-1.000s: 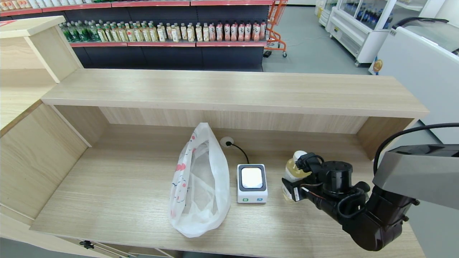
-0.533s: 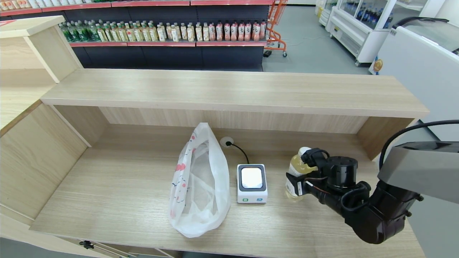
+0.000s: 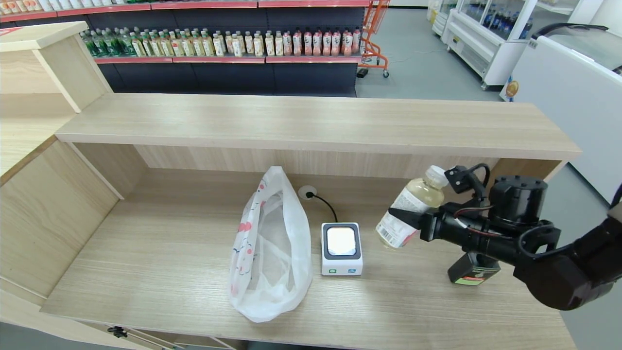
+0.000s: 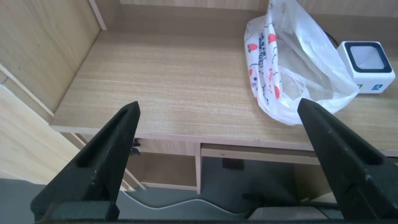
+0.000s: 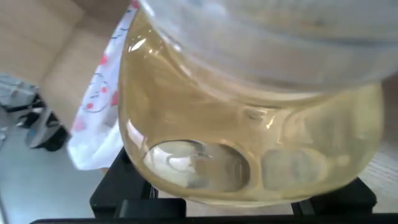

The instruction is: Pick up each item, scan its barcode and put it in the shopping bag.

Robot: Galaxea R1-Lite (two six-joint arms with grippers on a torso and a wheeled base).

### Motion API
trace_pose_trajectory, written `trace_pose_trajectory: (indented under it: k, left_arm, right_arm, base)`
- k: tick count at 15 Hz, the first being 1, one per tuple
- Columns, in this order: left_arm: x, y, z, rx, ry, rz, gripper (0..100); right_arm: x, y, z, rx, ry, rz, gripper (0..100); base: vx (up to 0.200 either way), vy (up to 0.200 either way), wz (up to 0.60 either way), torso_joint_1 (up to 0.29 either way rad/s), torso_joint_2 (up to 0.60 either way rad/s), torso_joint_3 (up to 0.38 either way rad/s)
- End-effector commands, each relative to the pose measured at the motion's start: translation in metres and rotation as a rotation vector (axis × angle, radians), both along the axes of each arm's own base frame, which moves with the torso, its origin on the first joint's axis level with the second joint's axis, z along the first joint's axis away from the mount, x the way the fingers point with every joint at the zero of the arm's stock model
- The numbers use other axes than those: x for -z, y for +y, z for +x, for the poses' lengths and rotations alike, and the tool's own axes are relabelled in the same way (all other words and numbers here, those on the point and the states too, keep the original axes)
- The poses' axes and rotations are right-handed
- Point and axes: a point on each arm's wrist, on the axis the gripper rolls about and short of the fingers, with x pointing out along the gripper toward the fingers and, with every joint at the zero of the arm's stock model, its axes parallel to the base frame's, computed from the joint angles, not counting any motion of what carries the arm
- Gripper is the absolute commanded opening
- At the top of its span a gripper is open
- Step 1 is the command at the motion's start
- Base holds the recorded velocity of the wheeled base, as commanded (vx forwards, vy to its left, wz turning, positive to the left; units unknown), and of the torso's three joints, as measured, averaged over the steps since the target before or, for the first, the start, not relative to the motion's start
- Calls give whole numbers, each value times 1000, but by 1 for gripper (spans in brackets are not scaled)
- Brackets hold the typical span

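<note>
The bottle (image 3: 418,197) is now being held off the counter (image 3: 160,253), tilted, where a second ago it was standing upright; the right gripper (image 3: 406,218) is being kept clenched around its labelled middle, above and to the right of the scanner (image 3: 341,248). A small dark item (image 3: 472,272), possibly a can, is being exposed on the counter beneath the arm, hidden before. The bag (image 3: 272,248) is lying open just left of the scanner, unmoved. The left gripper (image 4: 217,109) is being held with jaws spread wide, near the counter's front edge. Drink shelves (image 3: 223,43) and freezers (image 3: 486,43) are being seen in the room behind
</note>
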Motion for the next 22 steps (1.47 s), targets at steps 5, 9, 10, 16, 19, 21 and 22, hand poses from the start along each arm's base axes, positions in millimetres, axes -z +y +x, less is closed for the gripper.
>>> trace_pose_trajectory:
  k: [5, 9, 10, 16, 19, 21, 22]
  left_arm:
    - [0, 0, 0, 0, -1, 0, 100]
    - [0, 0, 0, 0, -1, 0, 100]
    - [0, 0, 0, 1, -1, 0, 100]
    - [0, 0, 0, 1, -1, 0, 100]
    - [0, 0, 0, 0, 1, 0, 100]
    - [0, 0, 0, 1, 1, 0, 100]
    - [0, 0, 0, 0, -1, 0, 100]
  right_arm:
    - [-39, -10, -69, -316, -3, 64, 0]
    - [-42, 3, -92, -417, 57, 56, 0]
    - [-39, 7, -94, -437, 69, 52, 0]
    - [-28, 26, -104, -522, 108, 29, 0]
    - [-24, 34, -106, -551, 127, 23, 0]
    - [-23, 38, -110, -576, 139, 22, 0]
    - [-21, 39, -112, -582, 164, 16, 0]
  base:
    - [0, 0, 0, 0, 0, 0]
    - [0, 0, 0, 0, 0, 0]
    - [0, 0, 0, 0, 0, 0]
    - [0, 0, 0, 0, 0, 0]
    - [0, 0, 0, 0, 0, 0]
    - [0, 0, 0, 0, 0, 0]
    - [0, 0, 0, 0, 0, 0]
